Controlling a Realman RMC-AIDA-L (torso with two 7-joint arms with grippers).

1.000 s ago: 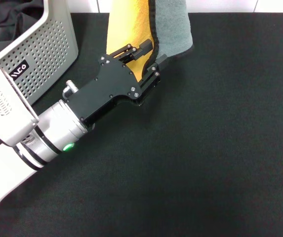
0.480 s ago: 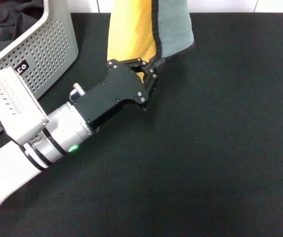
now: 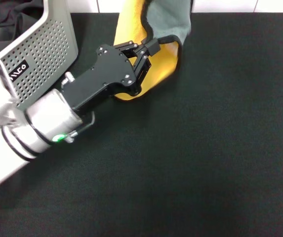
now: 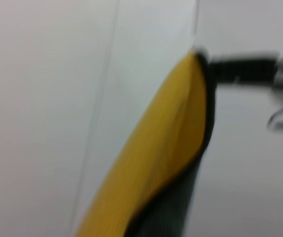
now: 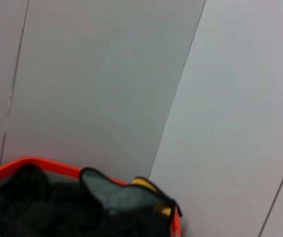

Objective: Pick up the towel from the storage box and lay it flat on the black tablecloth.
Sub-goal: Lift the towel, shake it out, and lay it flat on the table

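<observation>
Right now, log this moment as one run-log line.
left hand: shut on towel, over black tablecloth | towel: hanging, not flat | storage box: left of hand | right hand: holding towel's other end up

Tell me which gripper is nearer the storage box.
Left. The left gripper is out over the black tablecloth beside the storage box, shut on the towel. The right gripper is higher up, out of the head view, holding the towel's upper corner.

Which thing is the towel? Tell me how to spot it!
Find the big black tablecloth, then the left claw near its far edge. The towel hangs there, the only colourful thing: yellow one side, grey-green the other.
</observation>
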